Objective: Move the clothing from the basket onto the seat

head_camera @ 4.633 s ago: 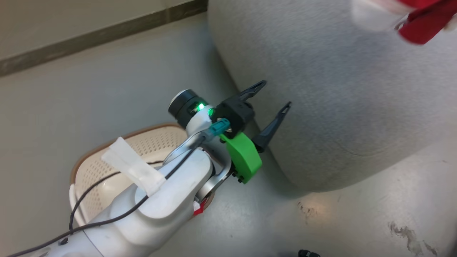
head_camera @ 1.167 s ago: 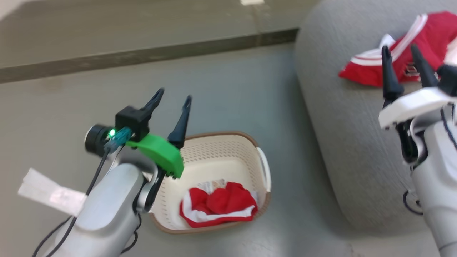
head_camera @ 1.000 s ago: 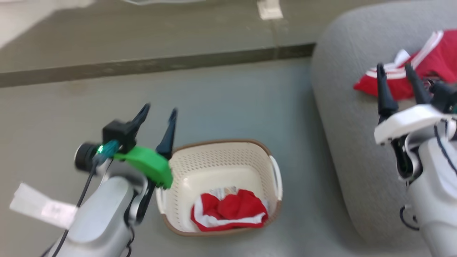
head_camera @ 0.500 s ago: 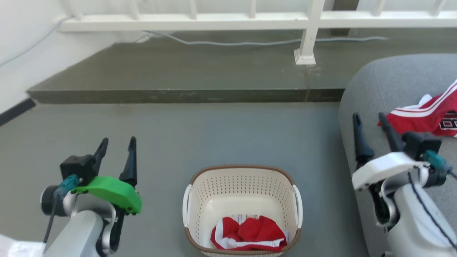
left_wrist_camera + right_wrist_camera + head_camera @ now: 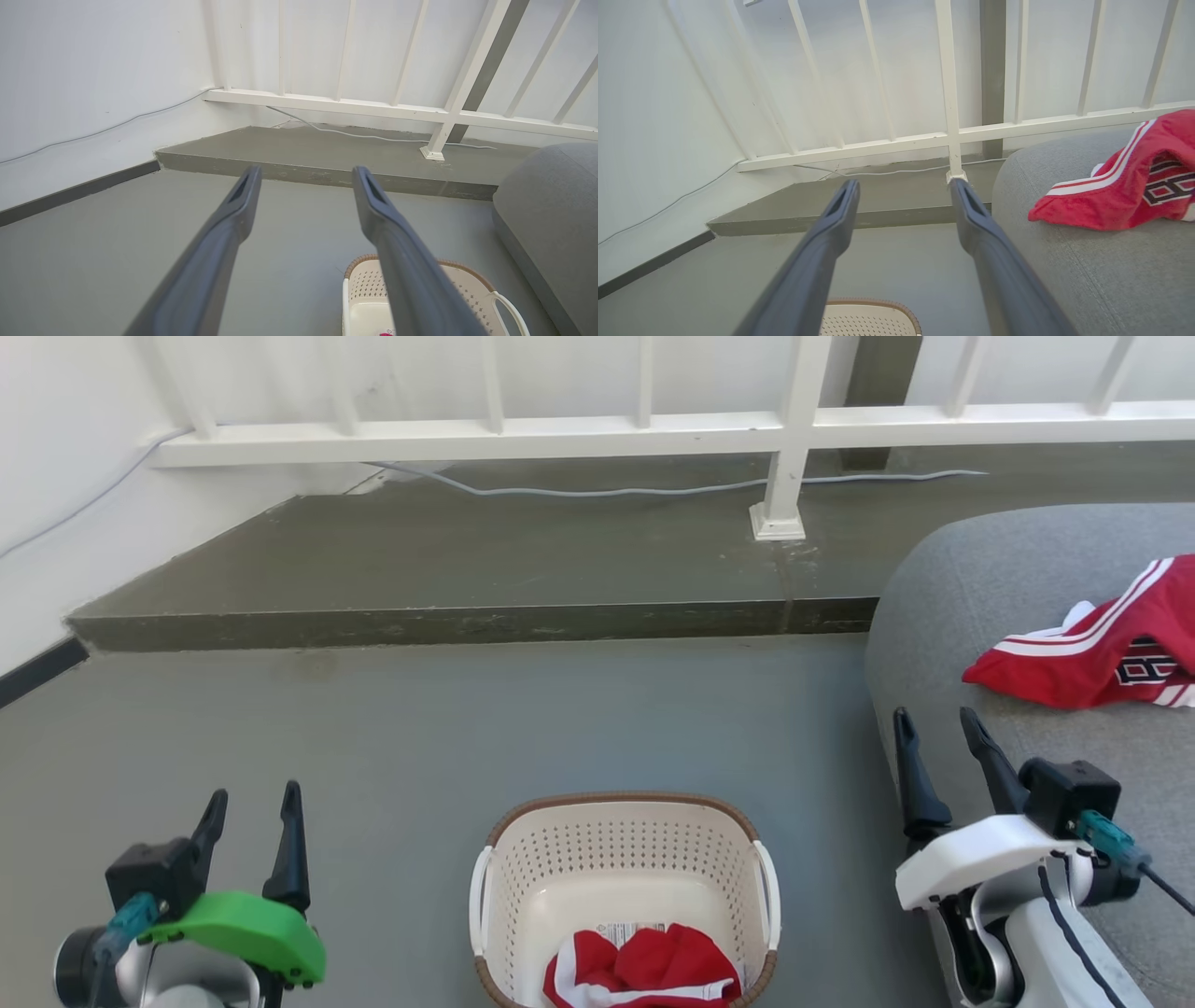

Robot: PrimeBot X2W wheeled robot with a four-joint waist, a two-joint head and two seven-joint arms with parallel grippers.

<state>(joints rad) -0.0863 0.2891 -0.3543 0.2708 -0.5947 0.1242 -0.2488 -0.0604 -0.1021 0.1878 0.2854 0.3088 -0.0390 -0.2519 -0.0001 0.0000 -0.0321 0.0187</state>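
The cream basket (image 5: 623, 859) with a brown rim stands on the floor at the bottom middle, and a crumpled red garment with white trim (image 5: 644, 975) lies in its near end. A second red garment with white stripes and black-and-white lettering (image 5: 1102, 649) lies on the grey seat (image 5: 1008, 616) at the right. My left gripper (image 5: 254, 812) is open and empty, left of the basket. My right gripper (image 5: 934, 733) is open and empty at the seat's left edge, below the lettered garment (image 5: 1120, 186). Part of the basket (image 5: 472, 284) shows under my left fingers (image 5: 397, 242).
A raised concrete step (image 5: 467, 574) runs across behind the basket, with a white railing (image 5: 784, 439) and a cable on it. A white wall (image 5: 56, 504) closes off the left side. Grey floor (image 5: 420, 728) lies between the step and the basket.
The head view has swung and lifted, bringing the railing, step and wall into the picture. Both grippers have dropped lower in the picture and the right one has opened. The lettered garment, held up before, now lies on the seat.
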